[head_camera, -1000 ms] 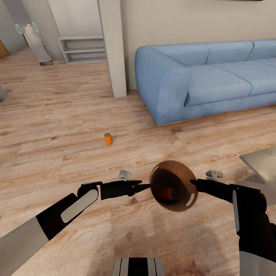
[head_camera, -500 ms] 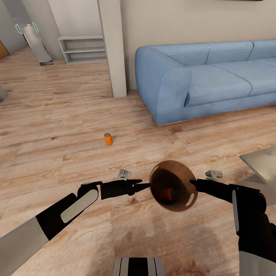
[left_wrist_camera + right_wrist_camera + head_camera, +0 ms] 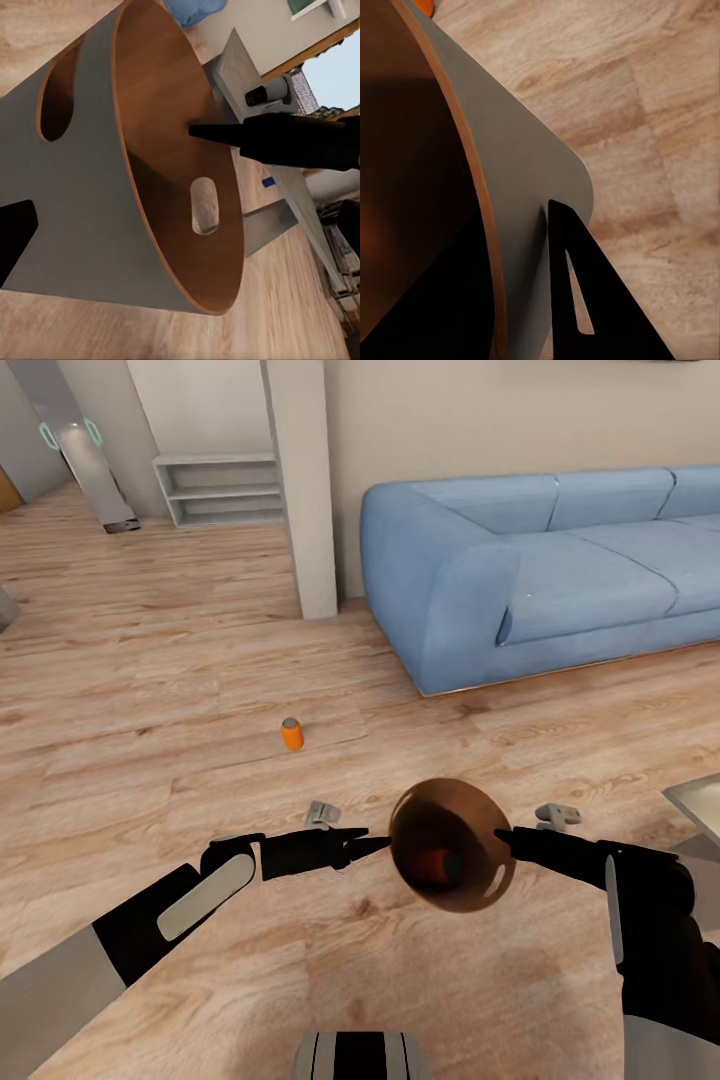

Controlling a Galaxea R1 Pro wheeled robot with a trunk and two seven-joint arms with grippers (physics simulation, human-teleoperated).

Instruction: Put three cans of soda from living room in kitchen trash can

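Observation:
I hold the tash can [image 3: 445, 805], a coppery brown bin, tilted above the floor between both arms. My left gripper [image 3: 378, 846] is open beside its left rim and my right gripper [image 3: 503, 837] is shut on its right rim. One orange can of soda [image 3: 432, 863] lies inside the bin. A second orange can of soda [image 3: 290, 733] stands on the wood floor ahead, to the left. The left wrist view has the bin's grey outer wall [image 3: 90, 187] and my right gripper [image 3: 196, 130] at its rim. In the right wrist view a finger [image 3: 577, 315] lies against the bin wall [image 3: 510, 172].
A light-blue sofa [image 3: 540, 580] fills the right side of the living room. A pale pillar [image 3: 305, 490] stands left of it, with a white shelf unit [image 3: 215, 488] behind. A grey coffee table corner [image 3: 700, 800] juts in at the right edge.
The whole view has shifted: sofa, pillar and floor can sit further right and lower in the picture, so the camera has moved. My right gripper keeps the same hold on the bin.

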